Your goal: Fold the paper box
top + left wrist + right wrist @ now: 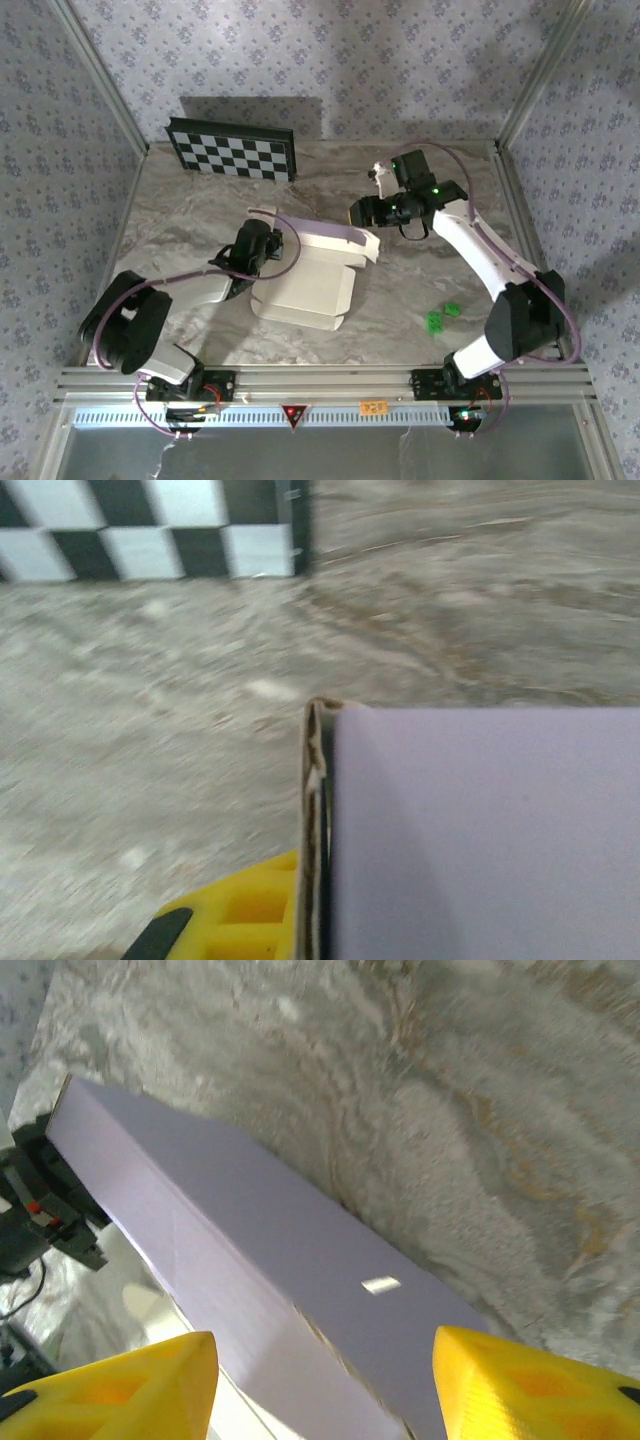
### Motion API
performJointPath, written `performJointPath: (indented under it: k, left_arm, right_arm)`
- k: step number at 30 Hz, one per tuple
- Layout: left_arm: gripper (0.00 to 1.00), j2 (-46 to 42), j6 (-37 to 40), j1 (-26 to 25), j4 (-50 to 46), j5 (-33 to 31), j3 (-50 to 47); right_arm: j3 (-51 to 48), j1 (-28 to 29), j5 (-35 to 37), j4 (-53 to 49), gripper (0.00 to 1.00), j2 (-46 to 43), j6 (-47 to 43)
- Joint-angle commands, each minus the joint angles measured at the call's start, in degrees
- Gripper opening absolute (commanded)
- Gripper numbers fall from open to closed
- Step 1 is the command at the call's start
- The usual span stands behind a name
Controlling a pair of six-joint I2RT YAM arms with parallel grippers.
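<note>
The paper box (310, 285) lies partly folded mid-table, pale white-lavender, with its far wall standing up. At the left end of that wall my left gripper (264, 238) is shut on it. The left wrist view shows the doubled cardboard edge (318, 820) pressed against a yellow finger (235, 920), and the lavender panel (480, 830) hides the other finger. My right gripper (360, 212) hovers at the wall's right end. In the right wrist view it (325, 1380) stands open, its yellow fingertips (130, 1380) wide apart above the long lavender wall (280, 1240) and not touching it.
A black-and-white checkerboard panel (233, 152) leans at the back left and also appears in the left wrist view (150, 530). Two small green pieces (440, 316) lie on the marble table (430, 270) at the right front. Aluminium posts and patterned walls enclose the table.
</note>
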Motion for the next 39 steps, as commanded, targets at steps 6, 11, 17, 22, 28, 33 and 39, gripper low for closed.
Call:
performJointPath:
  k: [6,11,17,22,28,33,39]
  left_arm:
    - [0.27,-9.4,-13.1,0.2,-15.9,1.1,-0.4]
    - [0.48,-13.1,-14.8,0.2,-19.2,9.0,0.1]
    - [0.6,-19.4,-14.4,0.2,-27.5,12.4,3.3]
    - [0.65,-22.6,-16.6,0.9,-36.5,12.1,8.8]
    - [0.66,-22.0,-15.2,5.7,-41.1,19.1,14.6]
    - [0.65,-17.3,-13.5,12.4,-41.1,28.5,17.8]
    - [0.6,-10.2,-12.3,17.1,-41.2,39.4,19.3]
  right_arm:
    - [-3.4,0.2,5.5,0.7,0.6,-3.8,3.2]
    - [-4.2,0.5,6.1,1.8,0.6,-5.0,4.5]
    - [-3.9,1.8,7.1,2.0,0.61,-5.4,5.8]
    - [-3.1,3.2,7.5,2.1,0.6,-5.4,7.7]
    - [-1.0,6.5,9.6,1.9,0.6,-4.3,10.3]
    - [2.3,7.3,7.3,-0.9,0.57,-0.4,15.3]
    - [5.0,8.9,5.9,-1.5,0.57,4.6,16.0]
